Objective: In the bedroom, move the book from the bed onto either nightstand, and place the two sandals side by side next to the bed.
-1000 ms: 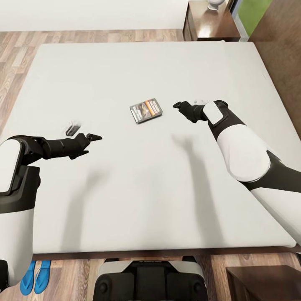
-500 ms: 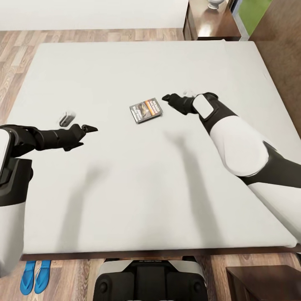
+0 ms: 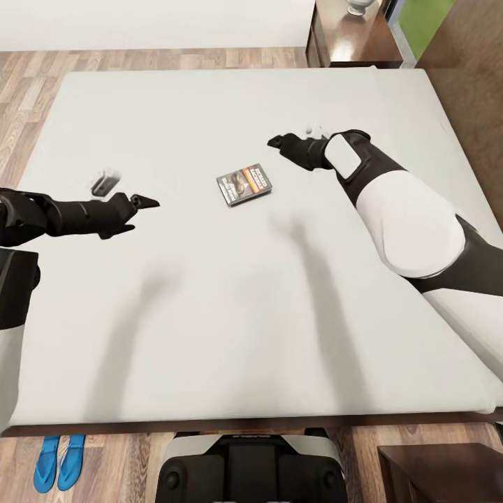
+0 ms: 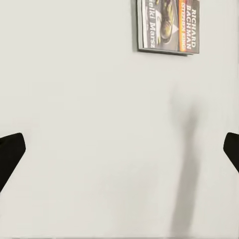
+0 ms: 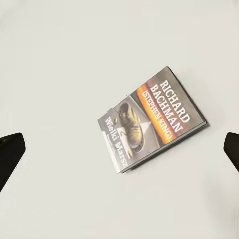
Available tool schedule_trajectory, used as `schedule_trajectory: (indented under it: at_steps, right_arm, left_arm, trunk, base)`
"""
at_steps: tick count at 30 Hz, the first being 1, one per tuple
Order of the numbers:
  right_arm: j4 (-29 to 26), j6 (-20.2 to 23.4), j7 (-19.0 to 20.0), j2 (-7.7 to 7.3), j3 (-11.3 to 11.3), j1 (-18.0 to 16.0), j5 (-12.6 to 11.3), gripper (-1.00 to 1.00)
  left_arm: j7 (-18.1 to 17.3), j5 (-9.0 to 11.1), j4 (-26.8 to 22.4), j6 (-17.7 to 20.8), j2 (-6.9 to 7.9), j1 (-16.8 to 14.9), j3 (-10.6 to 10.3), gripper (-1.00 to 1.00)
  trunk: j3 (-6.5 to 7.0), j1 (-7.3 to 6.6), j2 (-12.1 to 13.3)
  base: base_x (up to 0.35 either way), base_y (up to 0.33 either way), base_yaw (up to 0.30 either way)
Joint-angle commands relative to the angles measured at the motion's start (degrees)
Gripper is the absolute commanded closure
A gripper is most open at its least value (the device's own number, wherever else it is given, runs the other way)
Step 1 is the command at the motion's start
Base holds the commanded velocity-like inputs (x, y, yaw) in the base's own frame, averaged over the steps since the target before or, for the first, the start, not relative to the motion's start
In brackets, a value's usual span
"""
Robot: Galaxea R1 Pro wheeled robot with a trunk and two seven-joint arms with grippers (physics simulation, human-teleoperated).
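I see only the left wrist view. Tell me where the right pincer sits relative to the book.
Observer: The right pincer hovers open above the pale grey-white mattress, apart from the small dark grey paperback with the orange band, off its right side.
Operator: Now locate the sandals.
Observer: Two bright blue flip-flops lie side by side on the wood floor by the bed's near edge, towards the robot's left.
Operator: Give me a nightstand.
Observer: A glossy dark brown wooden nightstand stands past the bed's far right corner.

Grey-orange book [image 3: 244,185], pale bed [image 3: 209,307], blue sandals [image 3: 58,461].
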Motion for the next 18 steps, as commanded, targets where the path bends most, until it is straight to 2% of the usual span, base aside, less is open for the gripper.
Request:
schedule_trajectory:
  at_steps: [1, 3, 5, 11, 16, 17, 18]
  right_arm:
    - [-0.12, 0.34, 0.16, 0.03, -0.27, -0.01, 0.6, -1.0]
    - [-0.12, 0.34, 0.16, 0.03, -0.27, -0.01, 1.25, -1.0]
    - [-0.78, 0.99, -0.49, -0.63, -0.92, 0.64, 0.63, -1.0]
    - [-2.7, 2.9, -2.43, -2.53, -2.52, 2.59, -1.02, -1.0]
    - [-4.3, 4.5, -4.04, -3.17, -2.97, 4.21, -2.44, -1.0]
    - [-9.26, 5.87, -8.25, -3.19, -2.98, 10.56, -8.19, -1.0]
    - [-9.26, 5.87, -8.25, -3.19, -2.98, 10.56, -8.19, -1.0]
  left_arm:
    - [0.58, 0.85, -0.04, 0.01, 0.22, -0.05, -0.38, -1.0]
    - [0.58, 1.51, -0.04, 0.01, 0.22, -0.05, -1.02, -1.0]
    - [-0.07, 2.17, 0.26, 0.66, -0.43, 0.6, -0.36, -1.0]
    - [-1.98, 0.23, 0.47, 2.61, -2.35, 2.54, 1.57, -1.0]
    - [-3.58, -1.37, 0.56, 4.23, -3.95, 4.15, 3.17, -1.0]
    - [-5.19, -8.36, 0.56, 5.14, -7.85, 9.47, 8.59, -1.0]
    - [-5.19, -8.36, 0.56, 5.14, -7.85, 9.47, 8.59, -1.0]
  trunk:
    - [-0.03, 0.01, -0.03]
    - [-0.03, 0.01, -0.03]
    - [-0.03, 0.01, -0.03]
    - [-0.03, 0.01, -0.03]
    - [-0.03, 0.01, -0.03]
    - [-0.03, 0.01, -0.03]
    - [-0.03, 0.01, -0.03]
  base:
    - [0.0, 0.0, 0.0]
    - [0.0, 0.0, 0.0]
    - [0.0, 0.0, 0.0]
    - [0.0, 0.0, 0.0]
    - [0.0, 0.0, 0.0]
    - [0.0, 0.0, 0.0]
    - [0.0, 0.0, 0.0]
